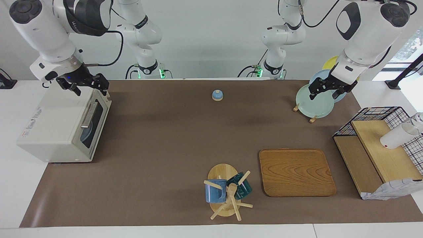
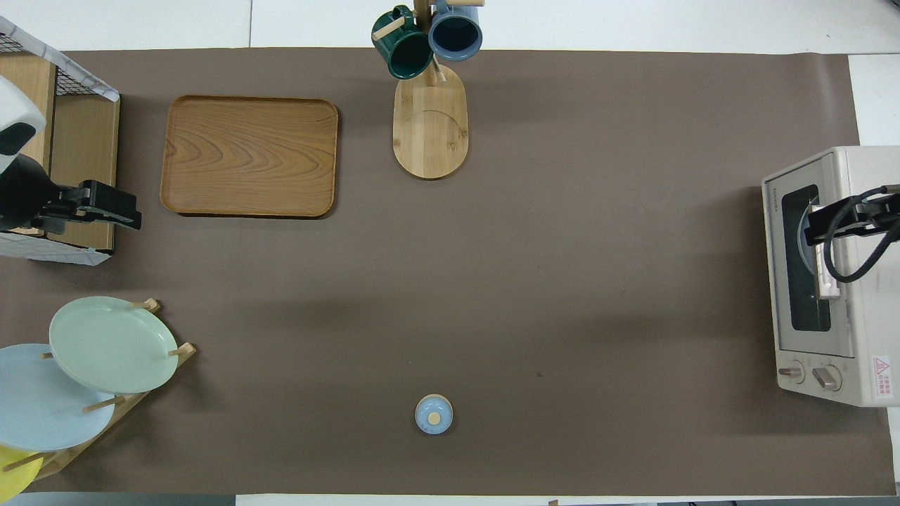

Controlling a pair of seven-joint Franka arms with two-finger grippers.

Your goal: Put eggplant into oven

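Observation:
The off-white oven (image 1: 56,125) stands at the right arm's end of the table with its dark glass door shut and the metal bar handle (image 1: 87,114) across it. It also shows in the overhead view (image 2: 865,330). A pale round shape shows dimly through the glass. No eggplant is in view in either picture. My right gripper (image 1: 87,85) hangs open and empty over the oven's top edge above the door, and it shows in the overhead view (image 2: 840,218). My left gripper (image 1: 327,92) hangs open and empty near the wire basket.
A rack with several plates (image 1: 314,100) stands at the left arm's end. A wire basket with wooden shelves (image 1: 380,148) is beside it. A wooden tray (image 1: 295,172), a mug tree with two mugs (image 1: 228,191) and a small blue bell (image 1: 217,95) are on the brown mat.

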